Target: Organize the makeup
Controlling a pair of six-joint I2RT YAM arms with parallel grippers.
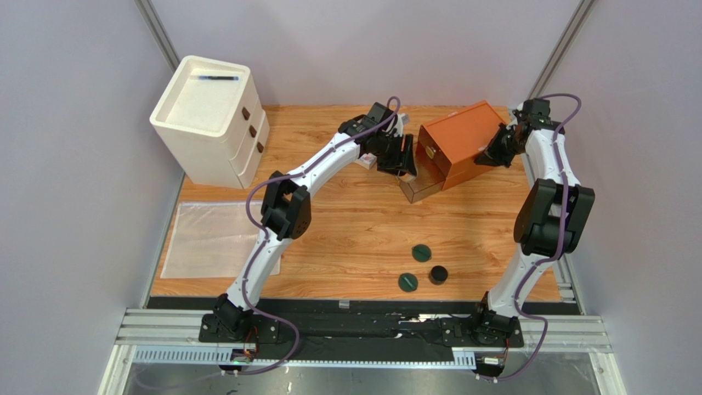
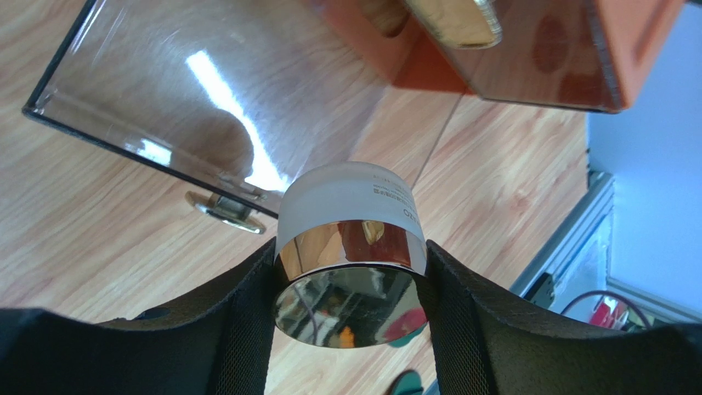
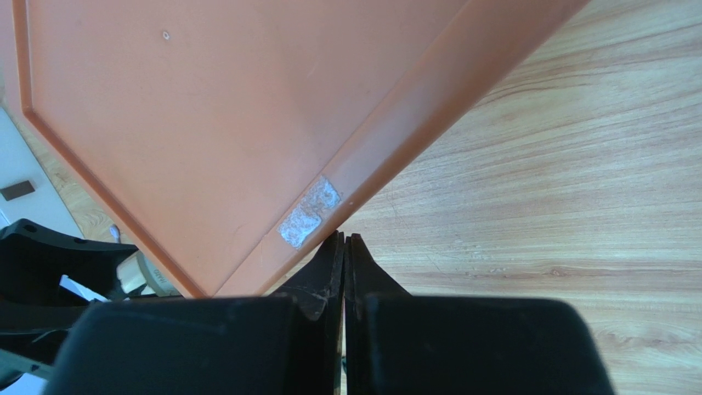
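The left gripper [image 2: 350, 251] squeezes the gold-rimmed compact [image 2: 354, 197] tight, just in front of the clear drawer [image 2: 206, 90] pulled out of the orange box [image 1: 461, 136]. The right gripper [image 3: 344, 247] has its fingers pressed together on nothing and leans on the box's edge. The compact should go down slowly over the drawer's middle, away from its thin walls and the box above. There is more room nearer the arms, by the green discs [image 1: 422, 252] and the black jar [image 1: 437, 274].

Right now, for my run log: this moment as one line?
left end effector: shut on gold-rimmed jar | right end effector: shut, at orange box | green discs, black jar: on table
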